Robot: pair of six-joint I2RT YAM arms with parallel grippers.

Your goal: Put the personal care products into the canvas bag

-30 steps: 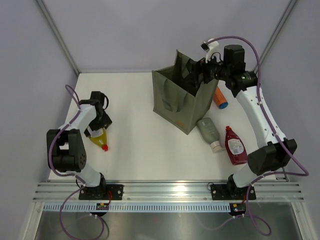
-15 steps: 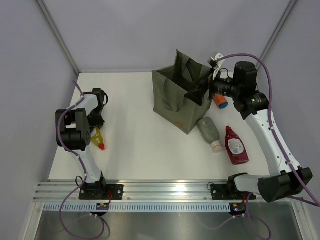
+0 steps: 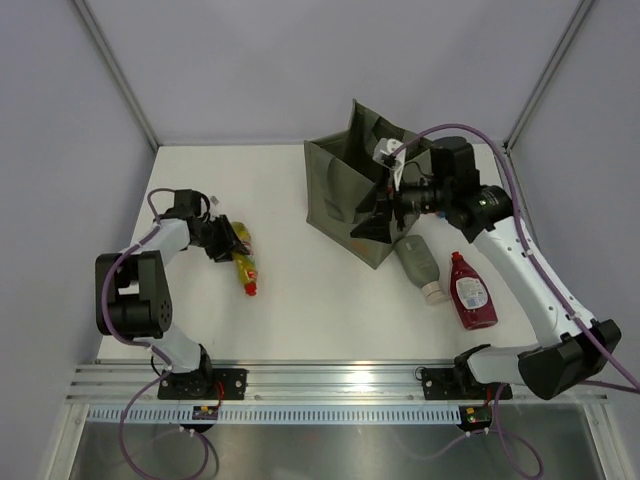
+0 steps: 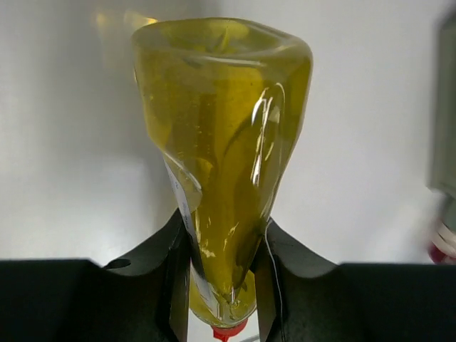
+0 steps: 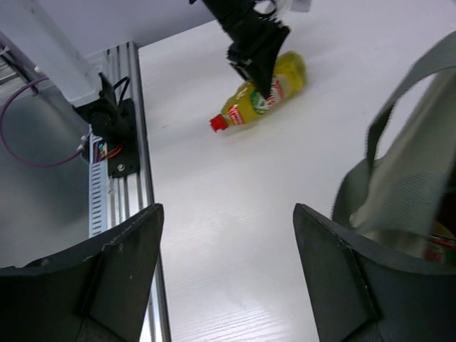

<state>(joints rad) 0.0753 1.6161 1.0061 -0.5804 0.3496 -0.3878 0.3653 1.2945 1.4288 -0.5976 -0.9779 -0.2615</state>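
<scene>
The white table [image 3: 300, 320] is carrying everything here. The canvas bag [image 3: 335, 190] is standing upright at the back centre-right, mouth open and near handle hanging down. The right arm is reaching across the bag's near right corner, and the right gripper [image 5: 228, 271] is hanging with its fingers [image 5: 121, 271] spread wide and nothing between them. The dark red bottle [image 3: 471, 291] is lying right of the bag, with the grey-green bottle [image 3: 416, 262] lying just beside it, close to the bag's corner. Both are outside the bag. Over on the left, well apart from the bag, the left gripper [image 4: 222, 271] is pinching a yellow bottle [image 4: 221, 142] hard enough to dent it. The bottle is on its side, and its red cap [image 3: 250, 290] is pointing toward the near edge.
</scene>
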